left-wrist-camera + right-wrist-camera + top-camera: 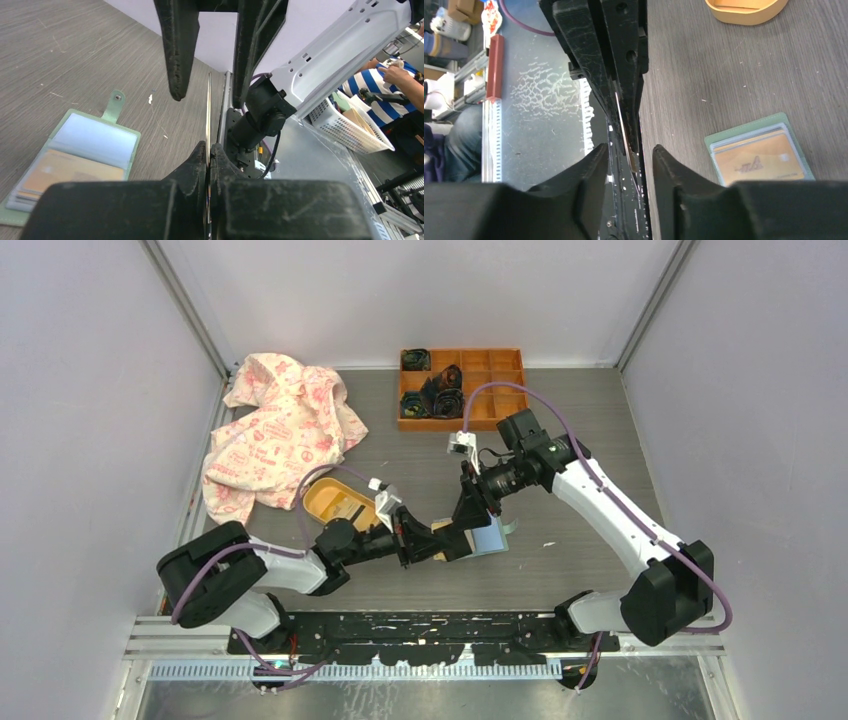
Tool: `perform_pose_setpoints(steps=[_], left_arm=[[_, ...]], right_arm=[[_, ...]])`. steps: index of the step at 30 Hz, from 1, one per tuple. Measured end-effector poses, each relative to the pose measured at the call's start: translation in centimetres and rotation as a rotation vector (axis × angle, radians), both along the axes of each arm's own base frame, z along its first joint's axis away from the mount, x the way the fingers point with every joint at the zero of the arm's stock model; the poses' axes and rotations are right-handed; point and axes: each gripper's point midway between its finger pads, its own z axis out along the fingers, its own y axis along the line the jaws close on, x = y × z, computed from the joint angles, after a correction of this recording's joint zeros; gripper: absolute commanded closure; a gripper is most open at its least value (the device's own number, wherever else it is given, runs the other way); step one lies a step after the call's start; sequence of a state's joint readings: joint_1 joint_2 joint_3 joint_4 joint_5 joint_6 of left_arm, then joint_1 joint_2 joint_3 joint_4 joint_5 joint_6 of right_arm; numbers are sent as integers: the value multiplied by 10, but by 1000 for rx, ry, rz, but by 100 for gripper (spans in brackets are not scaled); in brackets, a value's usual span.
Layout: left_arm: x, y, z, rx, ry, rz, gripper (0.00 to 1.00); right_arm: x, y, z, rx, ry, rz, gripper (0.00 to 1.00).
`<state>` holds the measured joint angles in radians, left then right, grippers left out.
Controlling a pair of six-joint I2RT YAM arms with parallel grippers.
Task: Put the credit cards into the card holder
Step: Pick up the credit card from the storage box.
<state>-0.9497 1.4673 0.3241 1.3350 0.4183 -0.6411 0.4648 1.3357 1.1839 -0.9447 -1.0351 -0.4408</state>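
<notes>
The left gripper [209, 152] is clamped on a credit card [208, 107] held edge-on, the right gripper [629, 152] stands partly open with its fingers [589, 172] either side of that card, and the card holder [82, 150] lies unfolded on the table [60, 50] beside them

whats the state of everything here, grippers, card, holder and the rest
left gripper: shut on the card
right gripper: open, a finger on each side of the card
card: held off the table
card holder: open, flat on the table, cards in its sleeves
dish: upright on the table
tray: some compartments hold dark rolls, some are bare
cloth: crumpled
</notes>
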Motion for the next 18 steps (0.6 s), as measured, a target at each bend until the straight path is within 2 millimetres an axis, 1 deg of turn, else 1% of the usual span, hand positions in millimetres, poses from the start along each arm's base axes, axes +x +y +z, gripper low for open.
perform_pose_setpoints(steps=[1,2,4,6,10,12,13,16,17,18], left_arm=[[1,1,0,-1,3,8,100],[2,3,0,-3,8,20,100],[3,6,1,-9,11,42,100],[5,10,8,-27,6,62,100],[9,17,28,-85,-17,104,100],[10,20,32,-98,-17,125,100],[11,22,33,-102,-16,133,100],[13,24,36,-114,-14,149,100],[13,24,36,-115,-11,152,100],[13,24,36,-116,-8,152,100]], right_arm=[[1,0,-1,-1,1,-6,42],[2,1,-3,-2,4,-11,40],[3,2,-7,-6,17,-16,38],[4,3,-13,-13,37,-20,38],[4,5,-25,-27,77,-19,38],[3,6,-28,-24,87,-12,38],[2,7,-29,-21,88,-6,40],[-1,11,-29,-1,85,15,52],[-2,13,-29,8,87,20,56],[-4,14,-30,21,91,25,63]])
